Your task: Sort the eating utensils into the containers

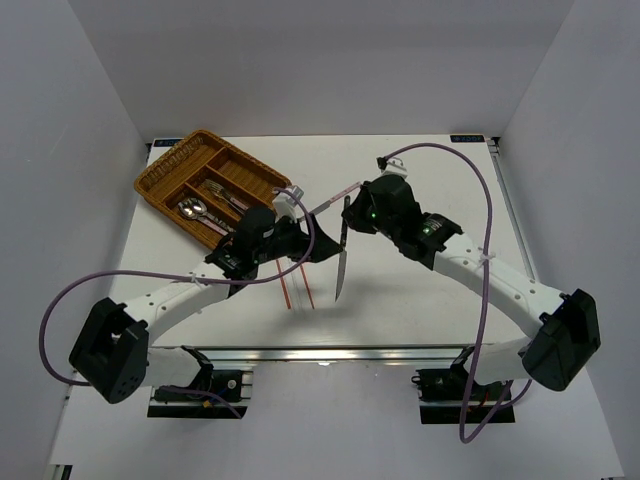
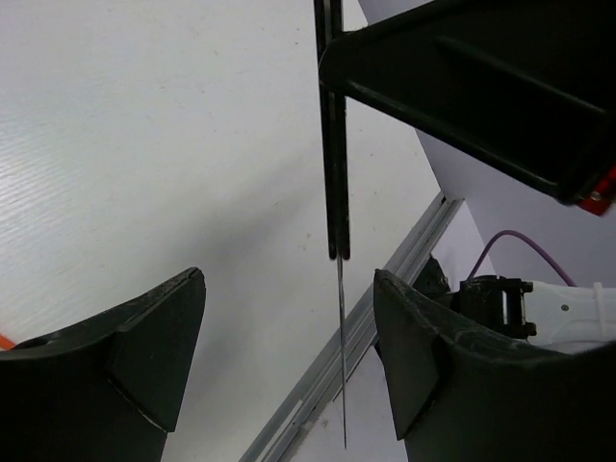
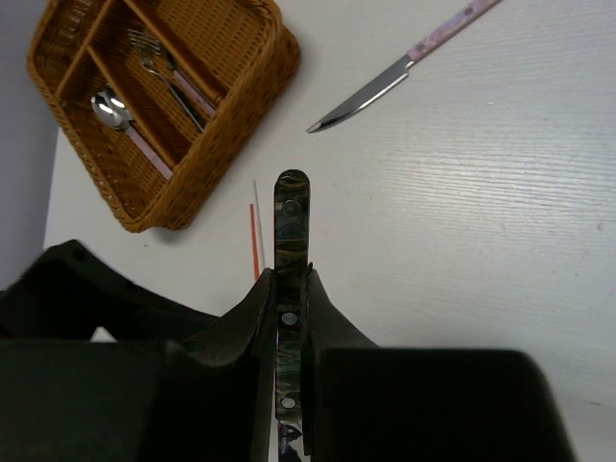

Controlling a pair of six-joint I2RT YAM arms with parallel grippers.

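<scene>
My right gripper is shut on the dark patterned handle of a knife and holds it above the table, blade pointing toward the near edge. My left gripper is open, and the knife shows edge-on just ahead of its fingers. The brown wicker tray stands at the far left with spoons and a fork in its compartments. A pink-handled knife lies on the table.
Red and white chopsticks lie on the table under the arms, and the red one shows in the right wrist view. The table's metal front rail runs close by. White walls enclose the table.
</scene>
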